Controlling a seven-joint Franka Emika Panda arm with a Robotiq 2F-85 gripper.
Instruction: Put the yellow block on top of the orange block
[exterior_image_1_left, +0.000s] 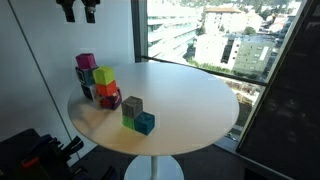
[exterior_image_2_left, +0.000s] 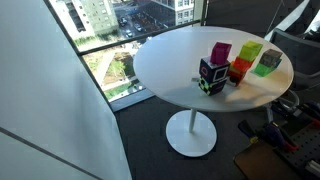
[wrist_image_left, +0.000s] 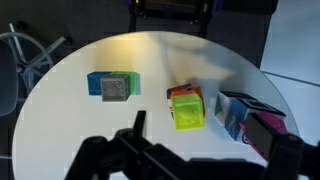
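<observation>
We see the yellow block (exterior_image_1_left: 103, 76) already sitting on the orange block (exterior_image_1_left: 105, 91) on the table (exterior_image_1_left: 190, 95); the pincer (exterior_image_1_left: 78, 10) hangs high, wide, empty; nothing seems left

High-rise office-like room.
Floor-to-ceiling windows (exterior_image_1_left: 215, 45) look down on city buildings (exterior_image_2_left: 95, 15); a round white pedestal table (exterior_image_1_left: 190, 100) stands on a dark floor (exterior_image_2_left: 140, 145).

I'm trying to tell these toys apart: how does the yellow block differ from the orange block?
Colour: the yellow block is lime-yellow, the orange block orange-red. Position: the yellow block appears to sit on top, the orange block beneath it. From the wrist view the yellow block shows fully, the orange block only peeks out. Both are similar-sized cubes.
</observation>
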